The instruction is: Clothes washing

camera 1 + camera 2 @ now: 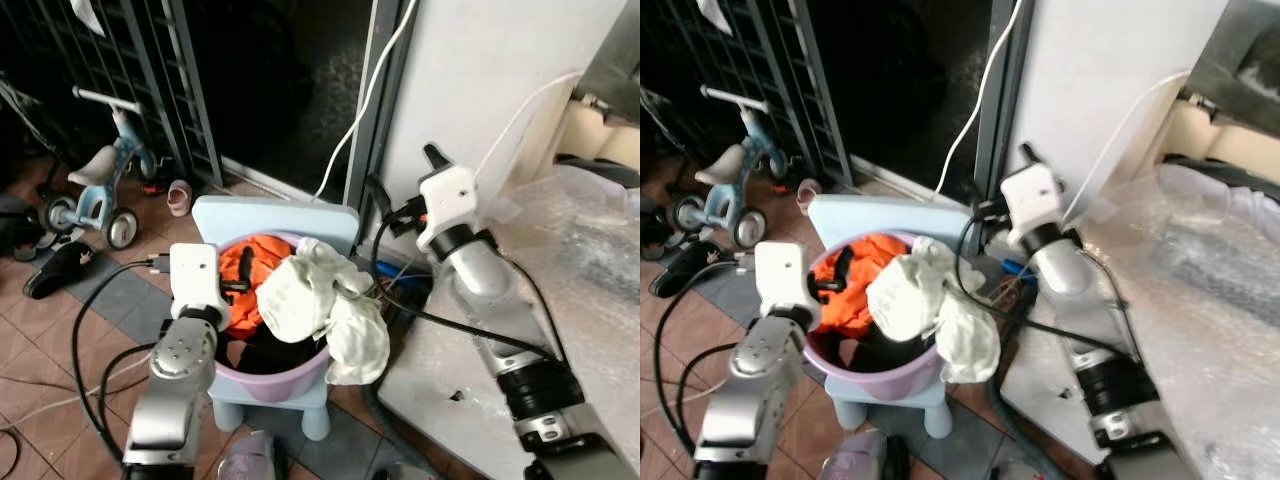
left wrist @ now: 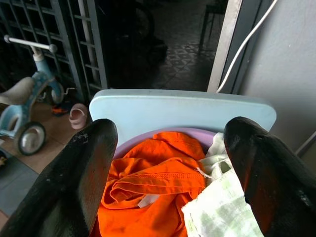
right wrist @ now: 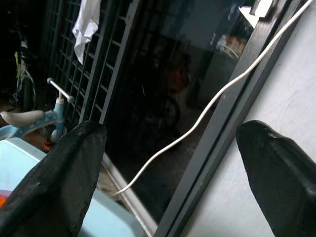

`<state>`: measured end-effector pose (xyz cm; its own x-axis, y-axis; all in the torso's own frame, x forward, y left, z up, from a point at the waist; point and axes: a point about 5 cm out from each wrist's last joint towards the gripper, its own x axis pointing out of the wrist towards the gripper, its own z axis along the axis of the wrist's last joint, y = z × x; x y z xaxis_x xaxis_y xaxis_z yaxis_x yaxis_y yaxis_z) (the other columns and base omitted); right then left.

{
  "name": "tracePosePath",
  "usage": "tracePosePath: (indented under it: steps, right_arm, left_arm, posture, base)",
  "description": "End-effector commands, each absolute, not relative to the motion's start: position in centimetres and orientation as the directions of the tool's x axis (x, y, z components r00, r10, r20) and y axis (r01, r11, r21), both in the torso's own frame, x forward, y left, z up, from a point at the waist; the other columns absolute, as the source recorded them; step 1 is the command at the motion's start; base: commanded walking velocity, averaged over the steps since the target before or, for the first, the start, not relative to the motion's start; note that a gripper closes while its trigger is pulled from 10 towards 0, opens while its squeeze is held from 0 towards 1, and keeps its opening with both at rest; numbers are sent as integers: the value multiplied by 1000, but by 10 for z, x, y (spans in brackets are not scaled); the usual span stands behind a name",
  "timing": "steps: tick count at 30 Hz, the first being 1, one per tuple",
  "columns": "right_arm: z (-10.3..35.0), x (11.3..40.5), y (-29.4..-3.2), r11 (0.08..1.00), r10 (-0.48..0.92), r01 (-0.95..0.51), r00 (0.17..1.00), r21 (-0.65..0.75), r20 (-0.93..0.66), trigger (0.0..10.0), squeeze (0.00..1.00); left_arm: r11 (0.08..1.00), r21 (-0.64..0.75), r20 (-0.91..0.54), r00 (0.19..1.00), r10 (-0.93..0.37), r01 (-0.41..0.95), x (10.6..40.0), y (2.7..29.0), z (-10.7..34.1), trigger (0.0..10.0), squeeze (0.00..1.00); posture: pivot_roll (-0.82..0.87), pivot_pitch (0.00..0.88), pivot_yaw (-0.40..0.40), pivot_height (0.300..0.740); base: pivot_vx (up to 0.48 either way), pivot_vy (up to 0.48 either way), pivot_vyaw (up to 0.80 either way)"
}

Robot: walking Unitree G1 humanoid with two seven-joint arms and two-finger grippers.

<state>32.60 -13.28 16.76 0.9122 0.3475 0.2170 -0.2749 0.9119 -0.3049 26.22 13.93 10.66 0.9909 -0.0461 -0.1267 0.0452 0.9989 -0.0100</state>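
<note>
A purple basin (image 1: 272, 381) stands on a light blue child's chair (image 1: 272, 214). In it lie an orange garment (image 2: 153, 182), a dark garment (image 1: 268, 350) and a pale white-green cloth (image 1: 322, 300) that hangs over the rim toward the right. My left gripper (image 2: 168, 163) is open just above the basin's left side, its fingers (image 2: 81, 168) straddling the orange garment without touching it. My right gripper (image 3: 168, 163) is open and empty, raised to the right of the basin near the white wall and pointing at the dark doorway.
A blue tricycle (image 1: 98, 190), a pink shoe (image 1: 178, 197) and a black sandal (image 1: 55, 268) sit on the tiled floor at left, before a metal gate (image 1: 150, 70). A white cable (image 1: 365, 100) hangs down the door frame. A bubble-wrapped surface (image 1: 575, 270) lies at right.
</note>
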Motion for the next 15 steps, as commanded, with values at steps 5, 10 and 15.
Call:
tracePosePath:
  steps: [5,10,15]
  right_arm:
    - [154,318,-139,993,117,-115,982,-27,151,10000,0]
    - [133,297,-139,984,161,-158,986,-81,31,10000,0]
    - [129,293,-145,989,92,-90,996,-119,16,10000,0]
  left_arm:
    - [1000,16,-102,994,-22,24,259,144,112,10000,0]
    - [999,31,-88,996,-26,29,261,140,113,10000,0]
    - [999,42,-103,994,-29,33,261,139,112,10000,0]
  posture:
    - [-3,30,15,740]
    - [-21,31,23,740]
    - [-8,33,24,740]
  base:
    - [0,384,0]
    - [0,0,0]
    - [0,0,160]
